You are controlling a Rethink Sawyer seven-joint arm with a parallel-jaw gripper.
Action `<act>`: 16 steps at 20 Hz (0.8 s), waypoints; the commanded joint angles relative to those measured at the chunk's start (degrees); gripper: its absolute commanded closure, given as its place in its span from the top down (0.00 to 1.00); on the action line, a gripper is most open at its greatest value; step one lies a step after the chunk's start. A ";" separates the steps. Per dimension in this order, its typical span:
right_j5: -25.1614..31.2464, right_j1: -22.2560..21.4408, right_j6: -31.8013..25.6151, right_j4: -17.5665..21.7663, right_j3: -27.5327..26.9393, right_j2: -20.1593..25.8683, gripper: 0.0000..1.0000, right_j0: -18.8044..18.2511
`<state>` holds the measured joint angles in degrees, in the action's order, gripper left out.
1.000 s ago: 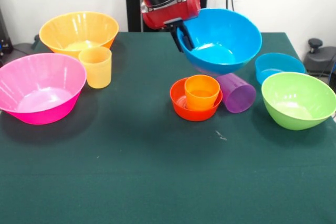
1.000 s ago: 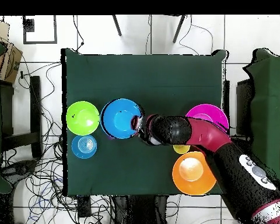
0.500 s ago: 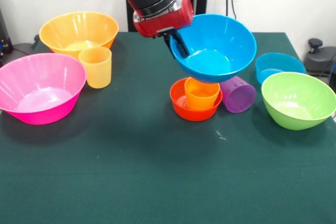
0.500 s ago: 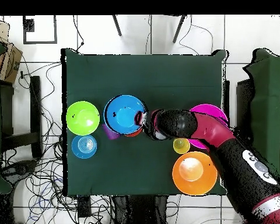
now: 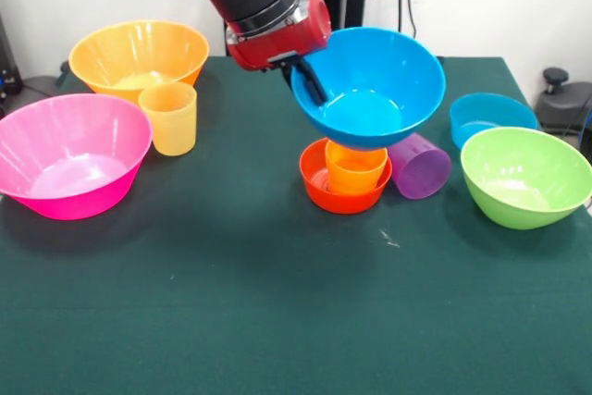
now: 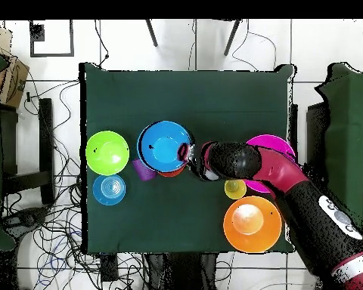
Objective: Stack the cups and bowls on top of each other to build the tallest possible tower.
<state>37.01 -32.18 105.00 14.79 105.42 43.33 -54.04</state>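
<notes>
Gripper (image 5: 310, 80) is pinching the near-arm rim of the medium blue bowl (image 5: 370, 90), one finger inside the wall and one outside, closed on that rim; I am carrying the bowl tilted slightly toward the camera. I am holding it by the rim, I judge, so that its base stays free to seat on something below.

Taking the tower as my landmark: the small red-orange bowl (image 5: 319, 182) is sitting on the table with the orange cup (image 5: 356, 168) standing upright inside it. The blue bowl is hanging directly above that cup, its base just over the cup's mouth; I cannot tell whether they are touching. In the overhead view the blue bowl (image 6: 164, 148) is covering most of the tower, so alignment is looking close.

Just beside the tower, the purple cup (image 5: 418, 166) is lying on its side. Beyond it are the lime green bowl (image 5: 525, 178) and small blue bowl (image 5: 490, 116). Well apart on the tower's other side are the yellow-orange cup (image 5: 170, 117), big pink bowl (image 5: 69, 154) and big yellow bowl (image 5: 139, 57).
</notes>
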 commanded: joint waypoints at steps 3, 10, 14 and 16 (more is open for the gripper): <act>-7.80 3.71 -5.60 7.34 5.65 2.10 0.00 -1.60; -8.32 2.03 -3.06 8.32 6.48 1.73 0.00 -0.77; -9.96 1.33 -1.16 8.89 7.55 1.29 0.00 0.21; -11.85 0.30 0.74 9.50 8.64 0.62 0.00 1.28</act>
<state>29.96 -31.37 105.00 20.35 109.95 43.74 -56.11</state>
